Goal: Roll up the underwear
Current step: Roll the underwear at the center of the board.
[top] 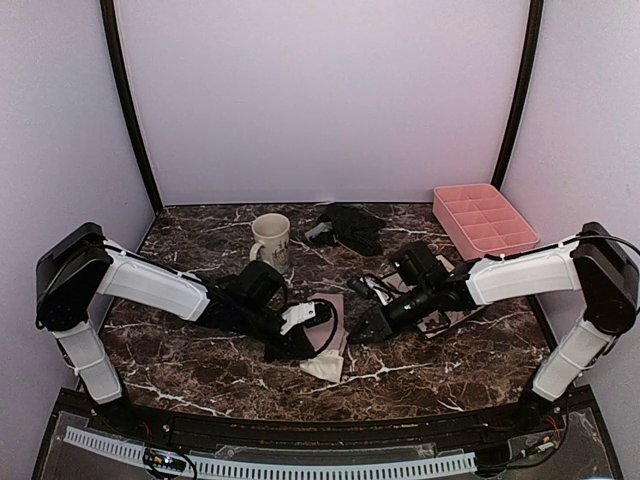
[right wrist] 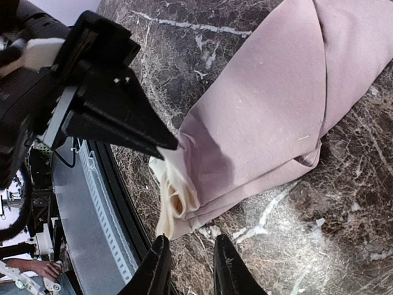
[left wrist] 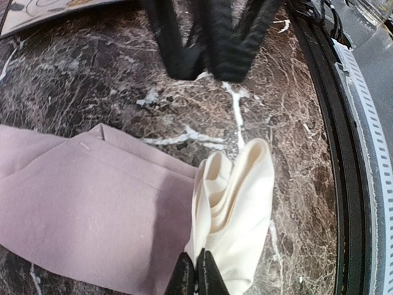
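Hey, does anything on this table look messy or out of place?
The black underwear lies crumpled in a heap at the back, near the mug. The white end of the pink underwear is bunched in loose, uneven folds where the shut left gripper pinches it.

My left end effector [top: 300, 352] on pink-white underwear [top: 322, 367], table [top: 200, 385] centre; my right end effector [top: 362, 330] just beside. Black underwear [top: 350, 225] behind, near mug [top: 271, 240].

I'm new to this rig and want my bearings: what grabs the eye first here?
Centre stage is the pink underwear: its cream edge is pinched in the left end effector, while the right end effector hangs open beside it. At the back, black underwear lies crumpled near a mug.
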